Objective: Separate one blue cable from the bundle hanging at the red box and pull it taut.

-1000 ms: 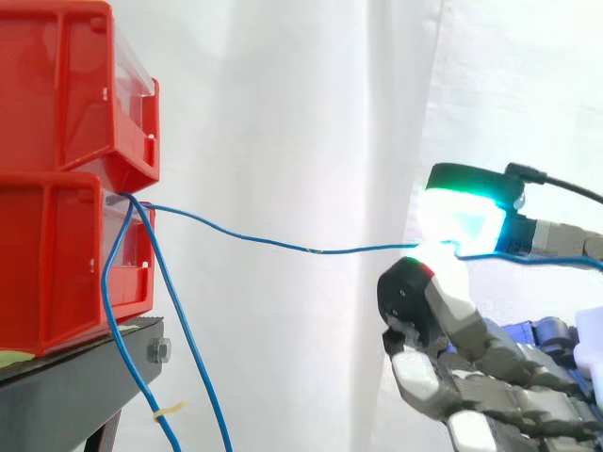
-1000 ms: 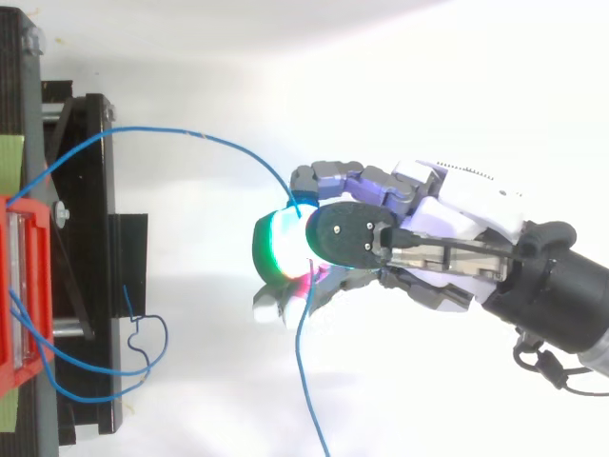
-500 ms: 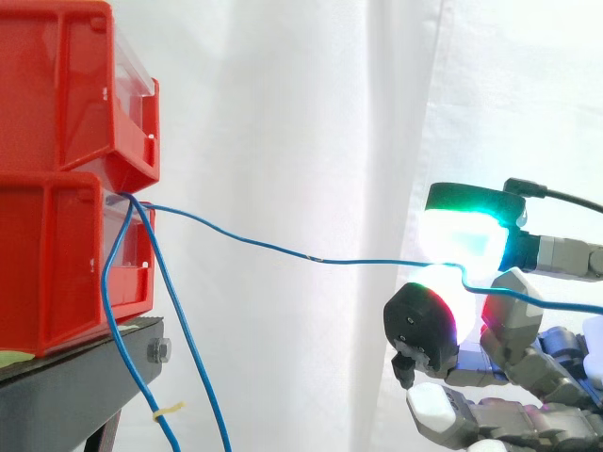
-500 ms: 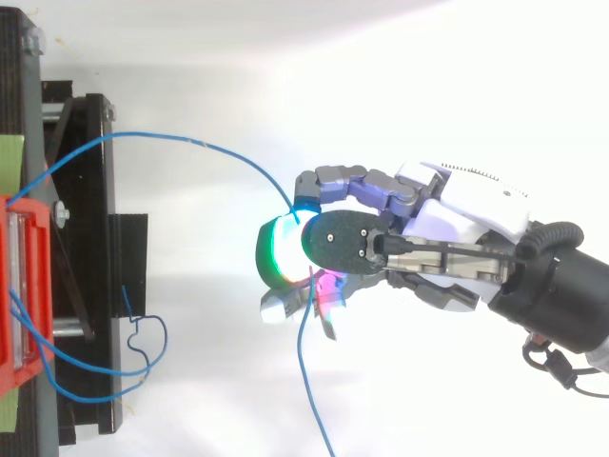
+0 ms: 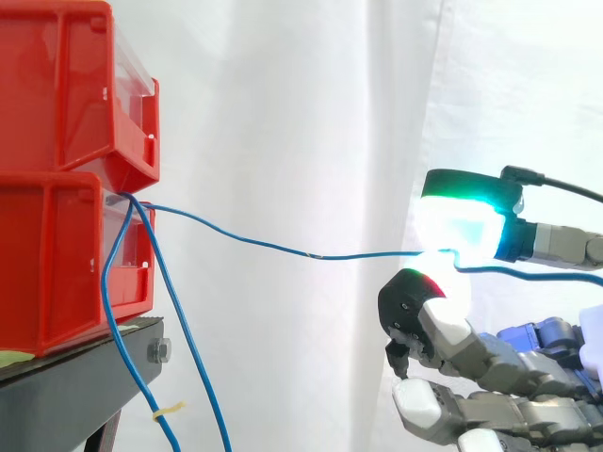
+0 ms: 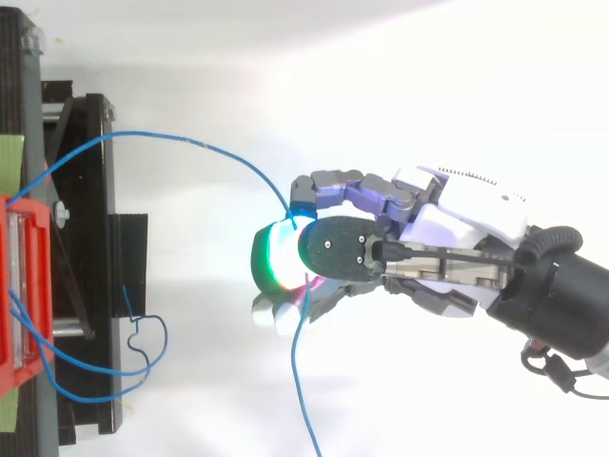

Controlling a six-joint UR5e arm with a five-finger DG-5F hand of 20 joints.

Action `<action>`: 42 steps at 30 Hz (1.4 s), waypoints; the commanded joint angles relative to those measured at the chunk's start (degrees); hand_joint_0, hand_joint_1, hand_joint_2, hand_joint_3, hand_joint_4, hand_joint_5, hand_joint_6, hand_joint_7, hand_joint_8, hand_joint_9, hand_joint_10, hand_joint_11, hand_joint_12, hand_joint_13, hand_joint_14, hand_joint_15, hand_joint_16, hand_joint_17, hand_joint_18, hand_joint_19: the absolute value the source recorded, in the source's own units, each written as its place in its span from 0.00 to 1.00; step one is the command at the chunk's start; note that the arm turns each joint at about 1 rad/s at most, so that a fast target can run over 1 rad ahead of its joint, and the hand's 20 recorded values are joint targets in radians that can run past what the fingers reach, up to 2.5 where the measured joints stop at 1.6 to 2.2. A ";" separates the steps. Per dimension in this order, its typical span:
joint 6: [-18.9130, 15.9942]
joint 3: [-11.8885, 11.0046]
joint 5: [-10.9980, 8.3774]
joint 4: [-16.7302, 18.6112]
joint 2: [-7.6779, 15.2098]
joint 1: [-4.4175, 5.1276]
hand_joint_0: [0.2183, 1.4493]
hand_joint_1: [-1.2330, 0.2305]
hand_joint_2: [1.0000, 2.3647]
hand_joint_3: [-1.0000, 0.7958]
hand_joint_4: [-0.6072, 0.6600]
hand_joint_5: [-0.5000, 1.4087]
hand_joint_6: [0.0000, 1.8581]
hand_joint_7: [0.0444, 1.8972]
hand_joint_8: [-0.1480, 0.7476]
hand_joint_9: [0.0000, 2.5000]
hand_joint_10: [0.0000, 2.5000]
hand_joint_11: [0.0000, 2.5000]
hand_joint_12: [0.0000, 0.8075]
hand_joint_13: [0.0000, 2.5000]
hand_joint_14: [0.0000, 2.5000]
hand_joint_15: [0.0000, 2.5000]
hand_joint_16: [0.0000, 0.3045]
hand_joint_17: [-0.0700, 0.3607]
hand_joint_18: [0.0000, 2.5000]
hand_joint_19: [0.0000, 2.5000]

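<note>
My hand [image 6: 447, 214] is closed in a pinch on one blue cable [image 5: 283, 248]: two fingertips [image 5: 462, 226], one glowing green and white above and one white with a touch of red below, press together with the cable between them, while my other fingers are curled loosely underneath and hold nothing. From the side, the cable leaves the front lip of the lower of two stacked red bins [image 5: 57, 254], runs across in front of the white curtain [image 5: 283, 94] with a shallow sag, and reaches my pinch at about the height of that lip, well out from the bins. Past my fingertips its free end trails off toward the right edge. From above, the same cable [image 6: 190, 141] swings out from the bins over the black stand [image 6: 86, 190] in a wide bow before it comes to my fingertips, and the loose end drops away toward the bottom edge, so it is curved and not drawn straight. The rest of the bundle [image 5: 179, 330] hangs down from the same lip beside the stand, one strand carrying a small yellow tie [image 5: 168, 411]. From above, those strands lie in loops over the stand.
</note>
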State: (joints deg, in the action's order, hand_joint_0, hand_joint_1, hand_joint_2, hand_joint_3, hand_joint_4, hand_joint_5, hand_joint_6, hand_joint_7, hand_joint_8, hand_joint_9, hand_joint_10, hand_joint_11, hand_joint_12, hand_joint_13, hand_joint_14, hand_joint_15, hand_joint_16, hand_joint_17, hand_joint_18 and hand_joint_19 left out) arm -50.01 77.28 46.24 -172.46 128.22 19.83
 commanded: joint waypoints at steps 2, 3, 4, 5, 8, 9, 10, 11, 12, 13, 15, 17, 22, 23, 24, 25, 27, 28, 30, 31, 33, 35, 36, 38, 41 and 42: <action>-0.18 -0.03 0.60 -0.51 0.01 0.03 0.40 0.36 0.01 0.45 0.52 0.14 0.50 0.67 0.69 0.31 0.00 0.11 0.54 0.34 0.00 0.12 0.17 0.43 0.32 0.18; -0.26 -0.03 0.60 -0.68 0.01 0.03 0.40 0.36 0.01 0.45 0.52 0.14 0.50 0.67 0.68 0.30 0.00 0.10 0.54 0.33 0.00 0.12 0.17 0.43 0.32 0.18; -0.35 0.06 0.69 -0.68 0.01 0.03 0.41 0.36 0.01 0.45 0.52 0.14 0.50 0.67 0.67 0.29 0.00 0.10 0.54 0.33 0.00 0.12 0.17 0.43 0.32 0.18; -0.44 0.06 0.69 -0.77 0.01 -0.06 0.41 0.36 0.01 0.45 0.52 0.14 0.50 0.67 0.67 0.29 0.00 0.10 0.54 0.33 0.00 0.12 0.17 0.43 0.32 0.18; -0.53 -0.03 0.78 -0.68 0.01 0.03 0.41 0.36 0.01 0.45 0.52 0.14 0.50 0.67 0.67 0.29 0.00 0.11 0.53 0.34 0.00 0.13 0.17 0.43 0.33 0.18; -0.53 -0.03 0.69 -0.59 0.01 0.03 0.41 0.36 0.01 0.45 0.53 0.14 0.50 0.67 0.66 0.29 0.00 0.12 0.53 0.35 0.00 0.14 0.16 0.42 0.33 0.19; -0.70 -0.03 0.69 -0.59 -0.08 0.03 0.41 0.36 0.01 0.45 0.53 0.14 0.50 0.67 0.64 0.28 0.00 0.13 0.53 0.38 0.01 0.15 0.16 0.42 0.33 0.19; -1.14 -0.64 0.69 -0.68 0.01 0.03 0.41 0.36 0.01 0.45 0.53 0.14 0.50 0.67 0.64 0.28 0.00 0.14 0.53 0.39 0.01 0.16 0.16 0.42 0.33 0.19; -1.23 -0.99 0.69 -0.77 -0.08 0.03 0.41 0.36 0.01 0.45 0.53 0.14 0.50 0.67 0.63 0.28 0.00 0.14 0.54 0.41 0.01 0.17 0.16 0.42 0.33 0.19; -1.32 -1.43 0.60 -1.03 -0.08 -0.06 0.41 0.36 0.01 0.45 0.53 0.14 0.50 0.67 0.63 0.28 0.00 0.15 0.53 0.42 0.01 0.18 0.16 0.42 0.33 0.19; -1.76 -2.75 0.69 -3.14 -0.08 -0.14 0.41 0.36 0.01 0.45 0.53 0.14 0.50 0.66 0.62 0.28 0.00 0.15 0.54 0.43 0.01 0.19 0.16 0.41 0.33 0.19; -1.85 -3.28 0.87 -3.49 -0.08 -0.32 0.41 0.36 0.01 0.45 0.53 0.14 0.50 0.67 0.62 0.28 0.00 0.15 0.55 0.46 0.01 0.21 0.16 0.41 0.33 0.19; -1.85 -3.37 2.45 -3.67 -0.08 -0.58 0.41 0.36 0.01 0.45 0.53 0.14 0.50 0.66 0.61 0.28 0.00 0.15 0.55 0.47 0.01 0.22 0.16 0.41 0.33 0.20; -1.58 -3.37 5.09 -4.81 0.01 -0.76 0.41 0.36 0.01 0.45 0.53 0.14 0.50 0.66 0.61 0.28 0.00 0.15 0.55 0.47 0.01 0.22 0.16 0.41 0.33 0.20; -1.41 -3.37 6.05 -5.43 -0.08 -0.76 0.41 0.36 0.01 0.45 0.53 0.14 0.50 0.66 0.61 0.28 0.00 0.16 0.55 0.47 0.01 0.22 0.16 0.41 0.33 0.20; -1.41 -3.37 6.05 -5.43 -0.08 -0.76 0.41 0.36 0.01 0.45 0.53 0.14 0.50 0.66 0.61 0.28 0.00 0.15 0.55 0.47 0.01 0.22 0.16 0.41 0.33 0.20; -0.88 -3.37 9.04 -7.54 -0.08 -1.02 0.41 0.36 0.01 0.45 0.53 0.14 0.50 0.66 0.61 0.28 0.00 0.15 0.55 0.47 0.01 0.22 0.15 0.41 0.33 0.20; -0.53 -3.37 9.48 -8.24 -0.08 -1.02 0.41 0.36 0.01 0.45 0.53 0.14 0.50 0.66 0.61 0.28 0.00 0.15 0.55 0.47 0.01 0.22 0.15 0.41 0.33 0.20; 1.23 -3.37 10.36 -10.26 0.01 -1.29 0.41 0.36 0.01 0.45 0.53 0.14 0.50 0.67 0.61 0.27 0.00 0.15 0.54 0.48 0.01 0.22 0.15 0.41 0.34 0.19; 2.72 -3.37 10.36 -11.14 0.01 -1.37 0.41 0.36 0.01 0.45 0.53 0.14 0.50 0.66 0.61 0.27 0.00 0.15 0.54 0.48 0.01 0.22 0.15 0.41 0.33 0.19; 3.34 -3.37 10.27 -11.23 0.01 -1.55 0.41 0.36 0.01 0.45 0.53 0.14 0.50 0.66 0.60 0.27 0.00 0.16 0.55 0.48 0.01 0.22 0.15 0.40 0.34 0.19; 3.52 -3.37 10.27 -11.23 0.01 -1.55 0.41 0.36 0.01 0.45 0.53 0.14 0.50 0.66 0.60 0.27 0.00 0.16 0.55 0.48 0.01 0.22 0.15 0.41 0.33 0.19; 3.52 -3.37 10.27 -11.23 0.01 -1.64 0.41 0.36 0.01 0.45 0.53 0.14 0.50 0.66 0.60 0.28 0.00 0.16 0.55 0.49 0.01 0.23 0.15 0.41 0.33 0.19; 3.52 -3.19 10.27 -11.23 0.01 -1.64 0.41 0.36 0.01 0.45 0.53 0.14 0.50 0.66 0.60 0.28 0.00 0.17 0.56 0.48 0.01 0.22 0.15 0.40 0.33 0.19; 4.75 -1.87 10.36 -10.52 0.01 -1.73 0.41 0.36 0.01 0.45 0.53 0.14 0.50 0.66 0.60 0.28 0.00 0.17 0.56 0.47 0.01 0.22 0.15 0.40 0.33 0.19; 6.24 -1.43 10.36 -10.35 0.01 -1.73 0.41 0.36 0.01 0.45 0.53 0.14 0.50 0.66 0.60 0.28 0.00 0.17 0.56 0.47 0.01 0.22 0.15 0.40 0.33 0.19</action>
State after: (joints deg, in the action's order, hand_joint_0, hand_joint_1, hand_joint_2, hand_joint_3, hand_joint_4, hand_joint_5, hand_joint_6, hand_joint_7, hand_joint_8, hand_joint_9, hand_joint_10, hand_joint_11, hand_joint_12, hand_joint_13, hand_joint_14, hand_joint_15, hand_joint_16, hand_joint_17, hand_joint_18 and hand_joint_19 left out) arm -45.82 74.77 56.55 -183.29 128.23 18.20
